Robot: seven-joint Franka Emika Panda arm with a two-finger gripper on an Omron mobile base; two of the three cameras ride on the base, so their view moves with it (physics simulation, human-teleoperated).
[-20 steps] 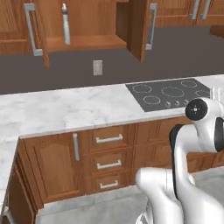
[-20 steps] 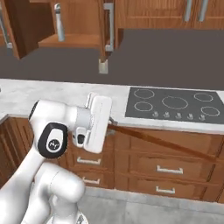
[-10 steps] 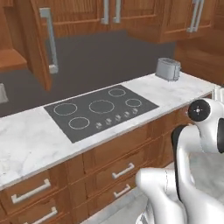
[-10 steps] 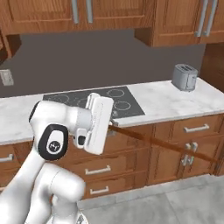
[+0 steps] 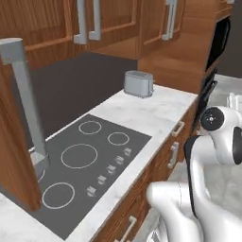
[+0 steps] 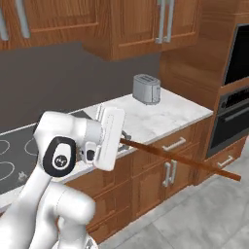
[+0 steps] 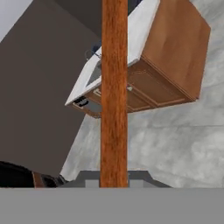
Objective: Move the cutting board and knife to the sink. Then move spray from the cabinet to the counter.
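Pincer clamped on the board, in the air off the worktop.
Left base view: a hob is set into the worktop near its front edge, and a toaster stands by the back edge toward the far end, under the cabinets; an open cabinet door hangs close at the left. Right base view: the pincer's jaws are closed on one end of the board, which shows edge-on as a thin brown strip slanting down and right, in front of the worktop's front edge and across the base-unit doors, above the floor; the toaster stands near the worktop's right end, beside the oven. Hand view: the board runs straight up from between the fingertips, with a white-topped wooden unit and grey floor behind it.
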